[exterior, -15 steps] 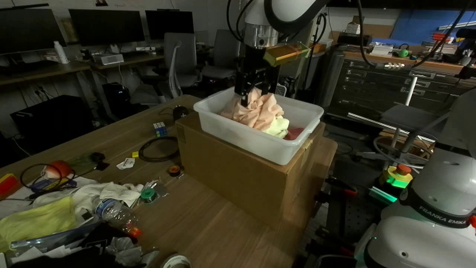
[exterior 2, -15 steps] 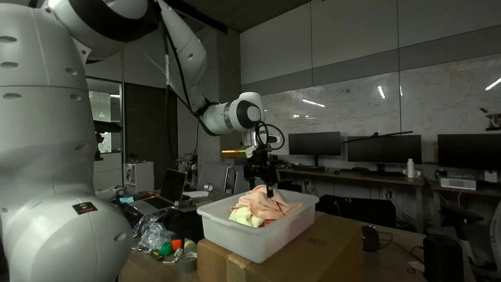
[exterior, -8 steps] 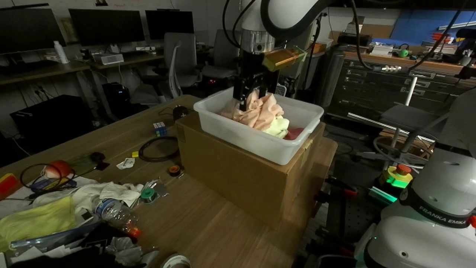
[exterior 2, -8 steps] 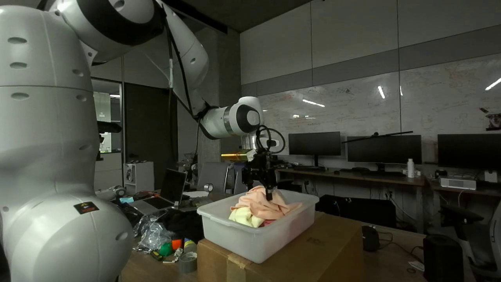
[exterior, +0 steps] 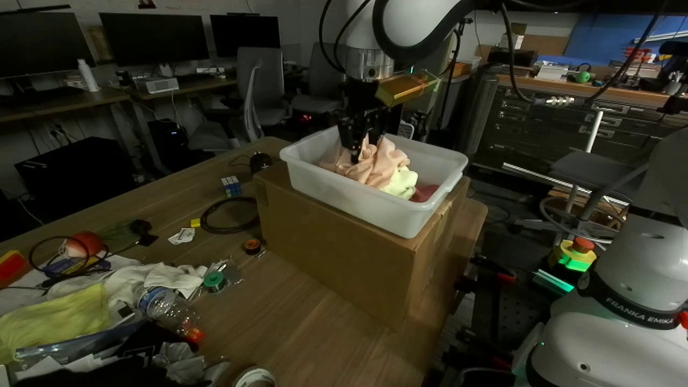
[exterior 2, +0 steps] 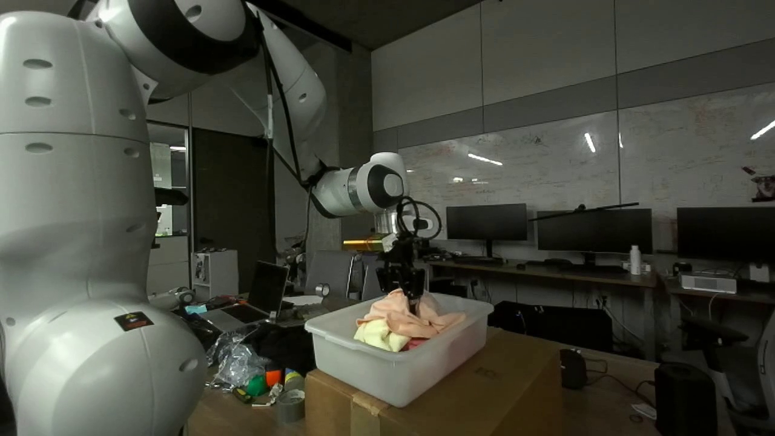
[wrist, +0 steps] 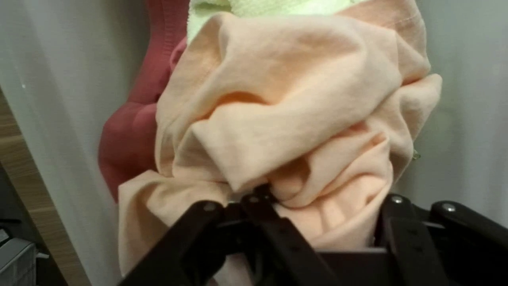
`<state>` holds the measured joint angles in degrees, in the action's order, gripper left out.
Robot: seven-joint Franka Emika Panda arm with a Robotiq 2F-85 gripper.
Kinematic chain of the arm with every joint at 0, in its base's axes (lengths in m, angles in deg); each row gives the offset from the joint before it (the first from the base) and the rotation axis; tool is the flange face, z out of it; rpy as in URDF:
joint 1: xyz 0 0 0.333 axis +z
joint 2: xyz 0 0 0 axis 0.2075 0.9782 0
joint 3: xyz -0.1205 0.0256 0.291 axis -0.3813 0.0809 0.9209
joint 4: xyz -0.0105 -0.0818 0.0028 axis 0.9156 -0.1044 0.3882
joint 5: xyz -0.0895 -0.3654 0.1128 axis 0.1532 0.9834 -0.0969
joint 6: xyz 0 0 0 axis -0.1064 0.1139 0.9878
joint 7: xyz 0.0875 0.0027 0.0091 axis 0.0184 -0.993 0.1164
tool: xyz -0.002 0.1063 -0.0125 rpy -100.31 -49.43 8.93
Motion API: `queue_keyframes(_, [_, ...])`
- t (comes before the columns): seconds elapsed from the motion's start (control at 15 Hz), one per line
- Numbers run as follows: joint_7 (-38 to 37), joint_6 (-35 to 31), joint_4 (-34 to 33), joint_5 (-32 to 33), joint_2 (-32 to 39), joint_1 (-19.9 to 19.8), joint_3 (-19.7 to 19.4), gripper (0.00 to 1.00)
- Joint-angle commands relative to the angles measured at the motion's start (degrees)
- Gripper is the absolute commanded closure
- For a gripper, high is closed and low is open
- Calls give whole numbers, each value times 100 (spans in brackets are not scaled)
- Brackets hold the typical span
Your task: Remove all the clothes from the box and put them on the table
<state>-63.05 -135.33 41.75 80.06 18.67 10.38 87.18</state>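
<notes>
Exterior view: wooden desk (exterior: 290,317) carries carton (exterior: 338,252), topped by tub (exterior: 349,198); monitors (exterior: 153,40) behind. Below, fingers (exterior: 352,141) straddle peach cloth (exterior: 373,167); grip cannot be determined.

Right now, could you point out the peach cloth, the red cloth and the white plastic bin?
Peach cloth (wrist: 278,131): wrist view, on the broad fold near its middle.
Red cloth (wrist: 131,137): wrist view, on its rounded bulge.
White plastic bin (exterior: 349,199): an exterior view, on its long outer wall.

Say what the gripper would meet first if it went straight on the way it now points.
The peach cloth: the gripper points roughly down into the white bin, its fingers apparently among the folds. How thick the cloth is there, and what lies beneath, is hidden.
</notes>
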Motion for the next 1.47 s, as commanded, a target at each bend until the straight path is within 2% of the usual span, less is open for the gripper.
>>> queue_keyframes(0.0, [-201,-42,-79,-13,-77,25,-50,78])
queue_keyframes(0.13, [-323,-60,-29,2,-219,22,-44,90])
queue_keyframes(0.27, [-527,-140,45,68,-443,3,-31,95])
queue_keyframes(0.47, [-779,-150,74,158,-814,-51,-5,90])
queue_keyframes(0.87, [-1016,-45,7,436,-1805,-242,126,92])
queue_keyframes(1.4, [-1259,-166,-470,553,-2608,-611,433,92])
